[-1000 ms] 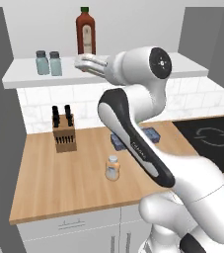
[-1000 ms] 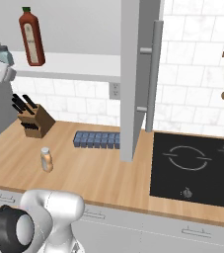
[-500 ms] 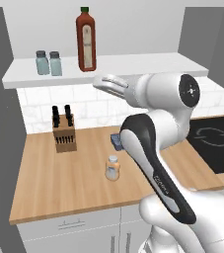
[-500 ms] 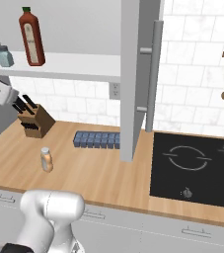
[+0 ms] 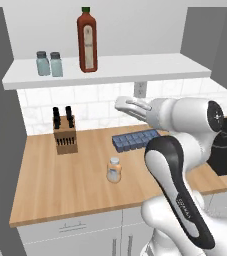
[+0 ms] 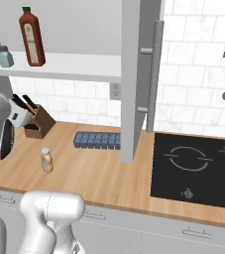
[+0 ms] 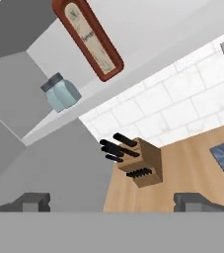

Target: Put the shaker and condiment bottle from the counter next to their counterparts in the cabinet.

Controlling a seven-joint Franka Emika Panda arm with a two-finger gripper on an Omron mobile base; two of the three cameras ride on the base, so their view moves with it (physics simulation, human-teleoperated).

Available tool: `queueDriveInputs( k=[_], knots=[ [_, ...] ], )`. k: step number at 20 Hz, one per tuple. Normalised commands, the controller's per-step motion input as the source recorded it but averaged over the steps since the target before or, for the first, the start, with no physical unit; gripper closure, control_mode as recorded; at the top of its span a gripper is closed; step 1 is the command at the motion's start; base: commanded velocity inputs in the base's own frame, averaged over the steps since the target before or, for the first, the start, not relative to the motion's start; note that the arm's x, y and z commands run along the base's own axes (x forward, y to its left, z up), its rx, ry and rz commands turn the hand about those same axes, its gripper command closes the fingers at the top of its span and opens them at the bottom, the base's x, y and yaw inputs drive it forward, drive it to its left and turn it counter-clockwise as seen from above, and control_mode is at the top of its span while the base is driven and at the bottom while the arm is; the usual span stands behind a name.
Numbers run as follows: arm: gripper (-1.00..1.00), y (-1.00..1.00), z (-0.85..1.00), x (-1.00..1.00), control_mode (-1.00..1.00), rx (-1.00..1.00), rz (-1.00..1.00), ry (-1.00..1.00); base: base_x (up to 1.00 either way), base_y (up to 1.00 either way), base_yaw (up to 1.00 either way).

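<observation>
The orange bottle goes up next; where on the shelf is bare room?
The shelf is bare from the red bottle rightward to its end. A narrow gap lies between that bottle and the two shakers; the left end is crowded.

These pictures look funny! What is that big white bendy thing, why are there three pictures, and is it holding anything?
The big white bendy thing is a robot arm, standing in a pretend, computer-drawn kitchen. Two cameras sit behind it, one on its left and one on its right, so those pictures show the same kitchen from two sides. The third camera rides on its hand, so that picture looks tilted.

At the end of the arm is the gripper, its pinching hand. Its jaws are open and it holds nothing.

On the wooden counter stand a small orange bottle, a knife block and a blue tray. There is a black stovetop too.

Up on the white shelf stand two little teal shakers side by side and a tall red bottle.
</observation>
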Motion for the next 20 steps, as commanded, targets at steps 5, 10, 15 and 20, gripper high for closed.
queueDriveInputs(
  k=[5,10,15,20],
  knots=[
    [-1.00,-0.56,-0.23,-0.09,-1.00,0.10,0.06,0.04,0.00,0.00,0.00],
    [-1.00,-0.53,-0.17,-0.04,-1.00,0.09,0.09,0.03,0.00,0.00,0.00],
    [-1.00,-0.17,-0.34,0.00,-1.00,0.01,0.07,0.10,0.00,0.00,0.00],
    [-1.00,-0.06,-0.76,0.00,-1.00,0.00,0.08,0.03,0.00,0.00,0.00]
  ],
)
